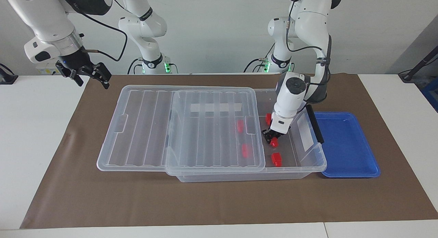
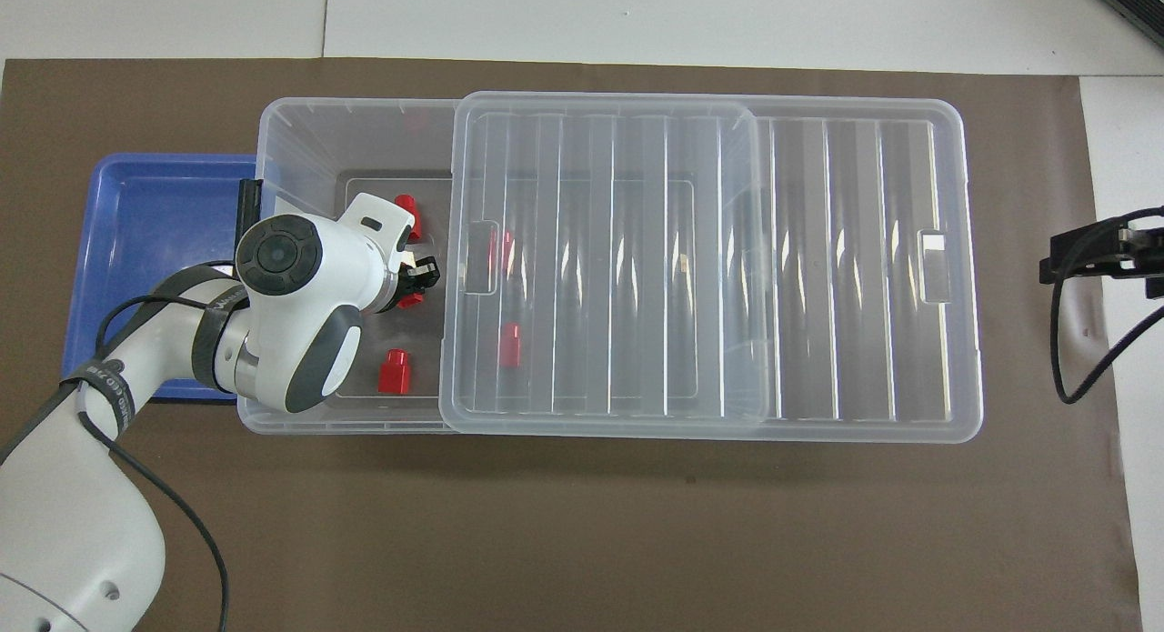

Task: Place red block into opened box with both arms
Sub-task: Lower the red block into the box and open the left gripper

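Note:
My left gripper (image 1: 272,139) (image 2: 416,285) is down inside the uncovered end of the clear box (image 1: 309,168) (image 2: 300,132), shut on a red block (image 1: 274,143) (image 2: 410,300). Its ribbed lid (image 1: 178,128) (image 2: 691,268) is slid toward the right arm's end and covers most of the box. Two more red blocks lie in the uncovered end, one nearer the robots (image 1: 276,159) (image 2: 395,372) and one half hidden by my wrist (image 1: 268,118) (image 2: 406,212). Two others show through the lid (image 2: 506,250) (image 2: 510,344). My right gripper (image 1: 91,79) (image 2: 1091,255) waits open above the mat's edge.
A shallow blue tray (image 1: 345,145) (image 2: 155,214) sits against the box's handle end, at the left arm's end of the table. A brown mat (image 1: 219,200) covers the table under everything. The lid overhangs the box toward the right arm's end.

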